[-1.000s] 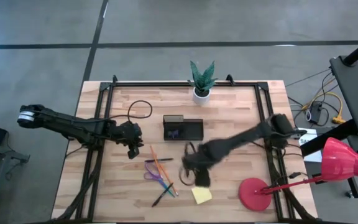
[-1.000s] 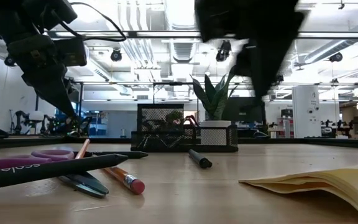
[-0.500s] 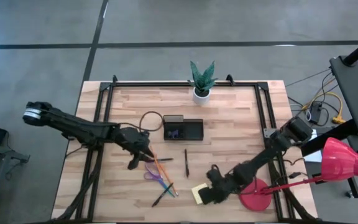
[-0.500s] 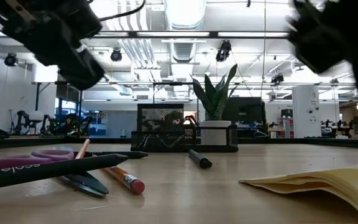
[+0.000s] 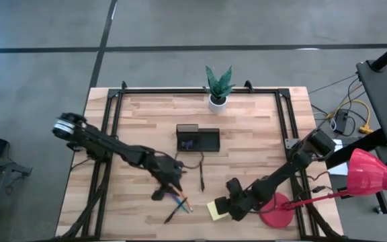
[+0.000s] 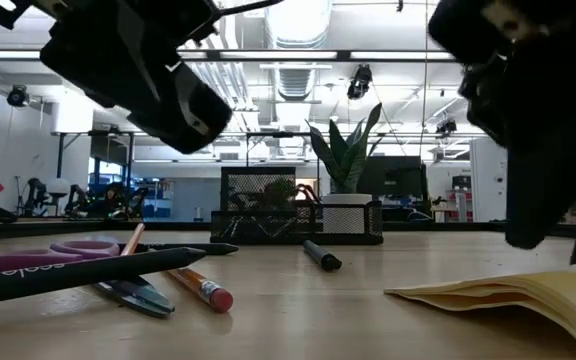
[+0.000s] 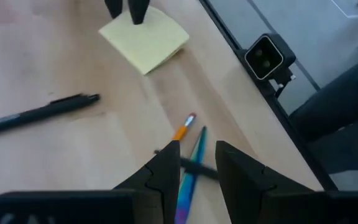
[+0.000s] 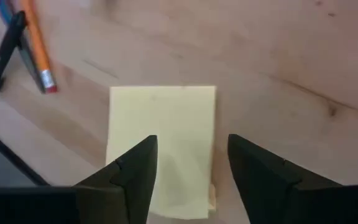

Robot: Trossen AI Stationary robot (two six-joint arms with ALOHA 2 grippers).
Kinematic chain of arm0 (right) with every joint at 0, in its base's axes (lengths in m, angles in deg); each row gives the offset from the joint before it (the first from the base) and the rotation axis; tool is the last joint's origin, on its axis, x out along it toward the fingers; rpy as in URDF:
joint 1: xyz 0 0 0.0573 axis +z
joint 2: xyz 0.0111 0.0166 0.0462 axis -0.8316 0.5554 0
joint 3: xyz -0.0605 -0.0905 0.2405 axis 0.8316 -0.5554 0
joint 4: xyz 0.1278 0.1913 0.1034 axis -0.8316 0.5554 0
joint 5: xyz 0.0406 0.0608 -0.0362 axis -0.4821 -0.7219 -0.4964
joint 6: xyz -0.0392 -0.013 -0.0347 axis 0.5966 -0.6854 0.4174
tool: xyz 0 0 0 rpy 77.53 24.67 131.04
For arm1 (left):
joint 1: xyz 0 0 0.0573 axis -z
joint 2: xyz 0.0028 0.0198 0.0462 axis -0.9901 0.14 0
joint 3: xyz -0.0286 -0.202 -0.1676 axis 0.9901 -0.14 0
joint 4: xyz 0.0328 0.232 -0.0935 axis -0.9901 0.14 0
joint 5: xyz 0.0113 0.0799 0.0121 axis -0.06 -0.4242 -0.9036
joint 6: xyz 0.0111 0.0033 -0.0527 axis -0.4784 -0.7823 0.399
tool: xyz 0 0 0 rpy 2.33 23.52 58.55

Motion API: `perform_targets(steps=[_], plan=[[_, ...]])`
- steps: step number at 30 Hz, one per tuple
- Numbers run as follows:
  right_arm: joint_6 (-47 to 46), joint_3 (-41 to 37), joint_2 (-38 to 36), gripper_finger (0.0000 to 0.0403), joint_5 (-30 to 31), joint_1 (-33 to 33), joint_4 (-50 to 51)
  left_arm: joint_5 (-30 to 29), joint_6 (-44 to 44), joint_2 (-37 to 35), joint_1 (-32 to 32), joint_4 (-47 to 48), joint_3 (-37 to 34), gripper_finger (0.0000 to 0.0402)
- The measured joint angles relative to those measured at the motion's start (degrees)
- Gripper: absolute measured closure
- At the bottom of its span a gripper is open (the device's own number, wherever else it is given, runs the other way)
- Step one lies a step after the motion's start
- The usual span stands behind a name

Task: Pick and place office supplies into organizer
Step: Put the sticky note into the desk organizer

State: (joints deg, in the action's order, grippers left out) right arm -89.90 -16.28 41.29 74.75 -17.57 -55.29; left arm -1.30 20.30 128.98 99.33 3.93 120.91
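Item 1, bench: pale wood planks inside a black frame, grey floor around it.

Item 2, my right tool: over the bench's 5 o'clock area, fingers half open, straddling the sticky-note pad without gripping it. The pad lies flat, yellow, one corner curled up in the low view.

Item 3, my left tool: over the heap at 6 o'clock, fingers set narrowly apart, nothing held. Just beyond its fingertips lie an orange pencil, the blue blades of the scissors and a thin black pen.

Item 4, scissors: purple handles, flat on the bench beside the pencil. Writing on the thin black pen, partly readable.

Item 5, loose black pen: at bench centre, between the heap and the organizer.

Item 6, organizer: black mesh box, past the centre toward 12 o'clock, well apart from both tools.

Item 7, potted plant: white pot, at 12 o'clock by the far edge.

Item 8, red stand base: round, at 4 o'clock, just beside my right arm.

Item 9, room: open hall with ceiling ducts and lamps.
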Motion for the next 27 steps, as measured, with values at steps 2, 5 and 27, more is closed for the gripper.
perform_targets(steps=[2,5,27], plan=[[0.35,0.75,0.86,0.0213,-0.48,0.18,-1.38,0.00,-0.24,2.54,0.94,-0.97,1.85,0.0314],[2.20,1.99,2.32,0.0213,-1.57,0.42,-1.39,-0.02,-1.12,6.04,1.77,-2.23,4.52,0.0314],[8.48,8.95,10.58,0.0367,4.73,-0.75,-3.09,-3.28,0.22,18.84,3.35,-2.37,12.61,0.0314]])
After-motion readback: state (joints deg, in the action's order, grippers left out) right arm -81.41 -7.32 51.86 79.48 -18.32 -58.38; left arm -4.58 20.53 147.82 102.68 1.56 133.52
